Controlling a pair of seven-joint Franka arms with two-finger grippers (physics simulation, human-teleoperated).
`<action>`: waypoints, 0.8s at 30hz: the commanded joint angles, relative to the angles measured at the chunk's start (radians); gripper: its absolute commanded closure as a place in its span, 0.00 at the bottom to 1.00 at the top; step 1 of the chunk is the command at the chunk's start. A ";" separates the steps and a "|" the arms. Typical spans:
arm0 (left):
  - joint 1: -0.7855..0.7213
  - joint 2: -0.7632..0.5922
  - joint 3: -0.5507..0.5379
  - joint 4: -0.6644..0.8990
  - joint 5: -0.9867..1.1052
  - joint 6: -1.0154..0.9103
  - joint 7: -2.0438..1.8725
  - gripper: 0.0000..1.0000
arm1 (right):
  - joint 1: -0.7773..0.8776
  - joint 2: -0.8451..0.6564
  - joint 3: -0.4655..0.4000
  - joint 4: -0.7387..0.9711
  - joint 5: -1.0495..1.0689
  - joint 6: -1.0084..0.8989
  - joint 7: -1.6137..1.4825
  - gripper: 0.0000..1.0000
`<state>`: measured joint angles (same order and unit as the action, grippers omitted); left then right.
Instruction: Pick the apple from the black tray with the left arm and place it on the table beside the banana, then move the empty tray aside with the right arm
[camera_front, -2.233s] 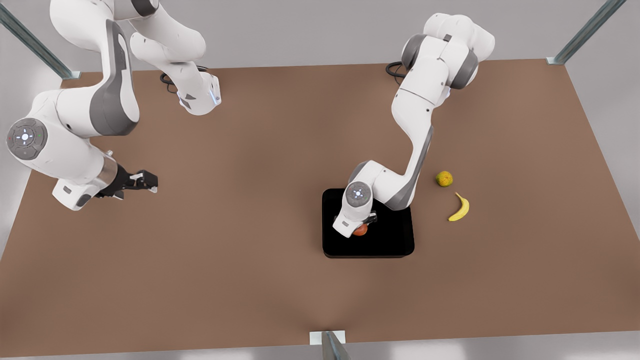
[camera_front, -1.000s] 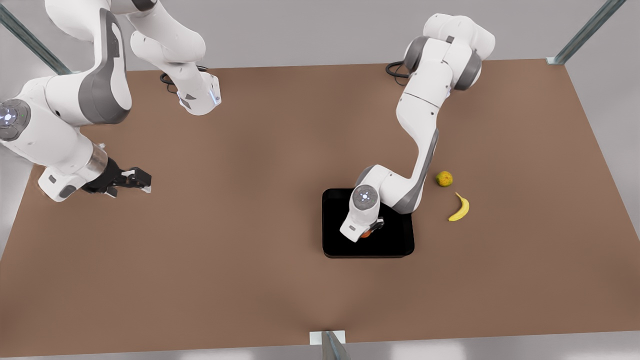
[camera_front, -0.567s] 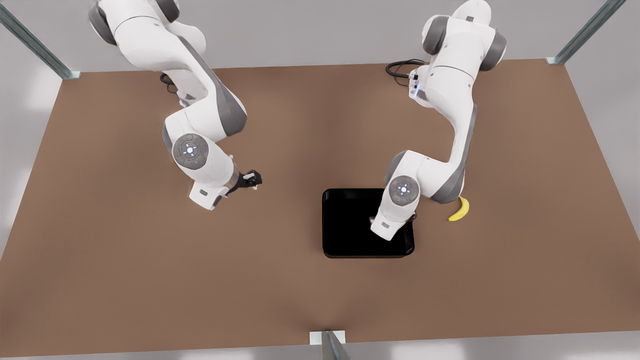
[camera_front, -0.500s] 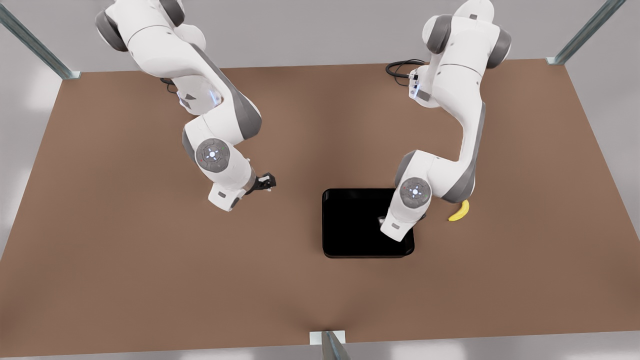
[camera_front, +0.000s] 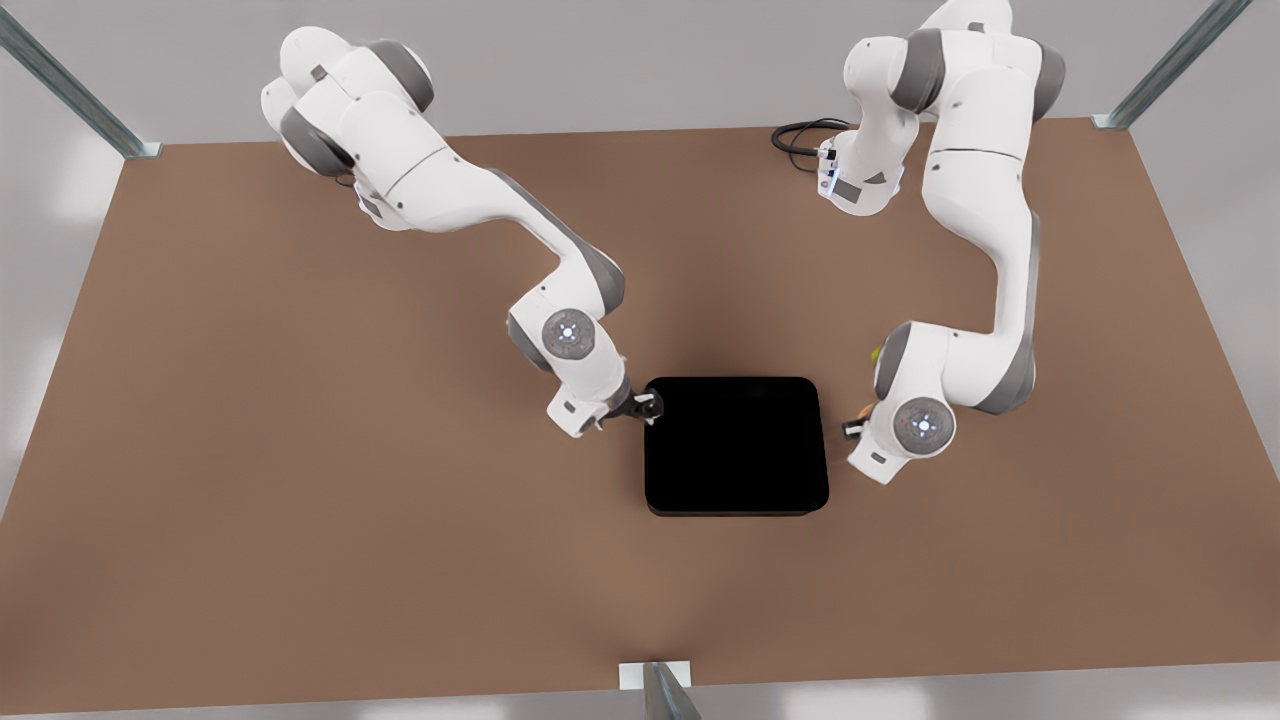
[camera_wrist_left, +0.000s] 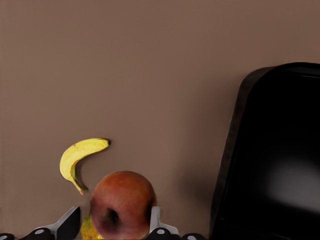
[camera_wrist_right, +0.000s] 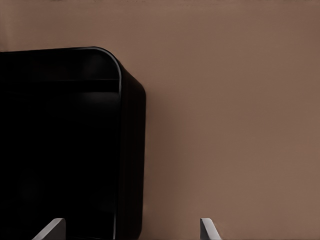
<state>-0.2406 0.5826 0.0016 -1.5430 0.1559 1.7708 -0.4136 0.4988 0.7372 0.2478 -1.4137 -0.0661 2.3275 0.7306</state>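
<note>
**Apple out of the tray, carried beside the banana; right tool at the tray's corner**

Left tool (camera_wrist_left: 114, 230): grasping the apple (camera_wrist_left: 122, 204), one finger each side. Seen from the left wrist, the apple sits past the tray's rim, over bare worktop (camera_wrist_left: 150, 75). The banana (camera_wrist_left: 77, 157) lies just beside it, curved, long axis running away from the apple, dark tip farthest from the fruit. A scrap of yellow-green shows under the apple; likely another fruit, too hidden to tell.

Black tray (camera_front: 736, 445): empty, flat on the worktop, just right of centre in the front view.

Relation the next move turns on: the apple is on the banana's side of the tray, with a strip of bare worktop between tray edge and banana. My judgement is that a straight lowering would seat it there; the risk is coming down on the banana tip or the hidden fruit.

Right tool (camera_front: 648, 407): at the tray's far corner on the front view's left. In the right wrist view its fingers (camera_wrist_right: 50, 229) are spread wide, released, one over the tray's inside and one over the worktop, straddling the rim (camera_wrist_right: 131, 150).

Room: plenty of brown surface on the front view's left for shifting the tray.
</note>
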 joint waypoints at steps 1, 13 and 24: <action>0.009 0.000 0.000 -0.022 0.033 0.062 0.194 0.24 | 0.009 0.024 -0.001 0.019 -0.026 0.116 0.322 0.00; 0.037 -0.354 -0.049 0.038 -0.200 -0.053 0.269 0.00 | 0.011 0.123 -0.001 0.038 -0.135 0.190 0.178 0.00; 0.106 -0.366 -0.094 0.026 -0.219 -0.050 0.360 0.00 | 0.038 0.192 -0.001 0.064 -0.136 0.193 0.112 0.00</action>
<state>-0.1303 0.2179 -0.0926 -1.5194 -0.0589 1.7351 -0.1957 0.5359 0.9269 0.2465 -1.3523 -0.2025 2.5126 0.8663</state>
